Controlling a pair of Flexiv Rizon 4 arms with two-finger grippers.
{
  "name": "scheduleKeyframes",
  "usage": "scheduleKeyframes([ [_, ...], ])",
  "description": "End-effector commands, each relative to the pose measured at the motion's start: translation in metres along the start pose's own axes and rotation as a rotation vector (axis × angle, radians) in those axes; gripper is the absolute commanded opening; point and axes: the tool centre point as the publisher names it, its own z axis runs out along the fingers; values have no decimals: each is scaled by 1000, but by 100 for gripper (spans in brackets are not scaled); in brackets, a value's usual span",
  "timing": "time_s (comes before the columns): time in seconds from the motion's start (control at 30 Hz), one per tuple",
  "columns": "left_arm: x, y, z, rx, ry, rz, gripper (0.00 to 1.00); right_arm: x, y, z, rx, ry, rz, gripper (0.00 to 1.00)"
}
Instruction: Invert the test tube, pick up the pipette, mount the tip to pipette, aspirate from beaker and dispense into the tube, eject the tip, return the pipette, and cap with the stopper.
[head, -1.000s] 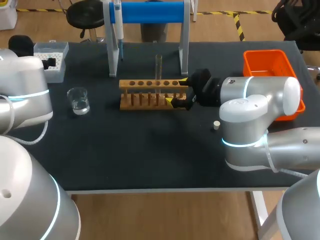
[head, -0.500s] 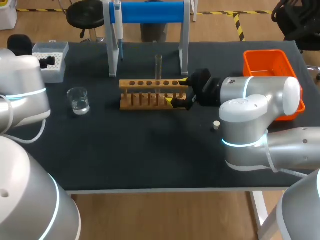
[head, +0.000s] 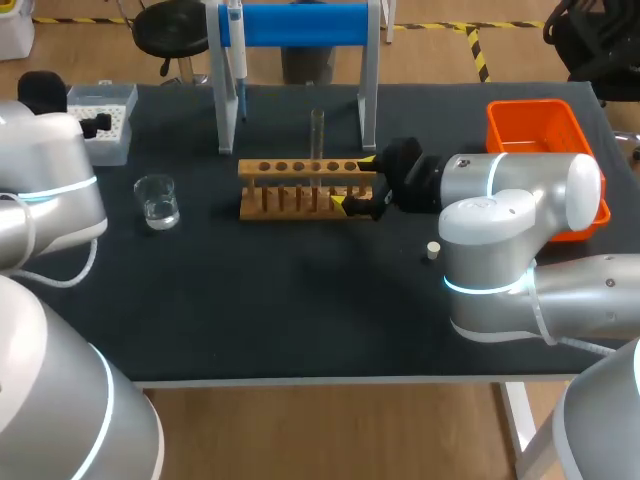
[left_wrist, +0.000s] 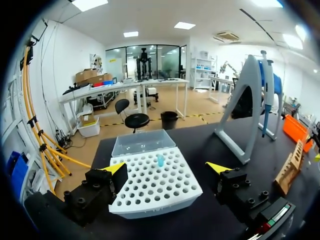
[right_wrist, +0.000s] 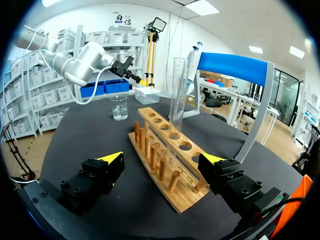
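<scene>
Well, starting at my far left, the left gripper (left_wrist: 167, 169) hangs low over the back left corner of the table (head: 300, 300), its fingers released and spread wide. The white tip box (left_wrist: 150, 187) sits between them, and neither yellow tip clearly presses on it. One pale blue tip (left_wrist: 160, 160) stands in the box's grid of holes, and the clear lid is folded back behind it. Any print on the box is too small for me to read.

Just right of that and nearer to me, the beaker (head: 157, 200) stands upright on the dark mat with a little clear liquid in it. I can't make out any markings on its glass.

Behind the middle of the table is the stand (head: 300, 25) with its blue crossbar, and the pipette (head: 235, 45) hangs upright at the bar's left end.

In front of the stand lies the wooden rack (head: 300, 195). The test tube (head: 317, 135) stands upright in a hole near the rack's middle.

My right gripper (right_wrist: 162, 158) comes in from the right, fingers unclenched and straddling the right end of the rack, one yellow tip behind it and one in front, grasping nothing.

Further right, the small pale stopper (head: 432, 250) lies on the mat close beside my right arm, well apart from the rack. The orange bin (head: 545, 115) sits at the table's right edge.
</scene>
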Motion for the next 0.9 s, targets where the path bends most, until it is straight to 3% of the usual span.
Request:
scheduleKeyframes([
  [0.03, 9, 0, 8, -10, -21, 7, 100, -1, 1, -1, 3, 4, 0, 100],
  [0.3, 15, -2, 16, -32, -25, 29, 100, -1, 1, -1, 3, 4, 0, 100],
  [0.67, 6, -6, 22, -17, -32, -2, 100, -1, 1, -1, 3, 4, 0, 100],
  [0.77, 4, -7, 24, -16, -31, -5, 95, -1, 1, -1, 3, 4, 0, 100],
  [0.8, 4, -7, 25, -15, -30, -5, 84, -1, 1, -1, 3, 4, 0, 100],
  [0.83, 4, -7, 26, -15, -30, -6, 66, -1, 1, -1, 3, 4, 0, 100],
  [0.9, 3, -8, 28, -16, -28, -7, 58, -1, 1, -1, 3, 4, 0, 100],
])
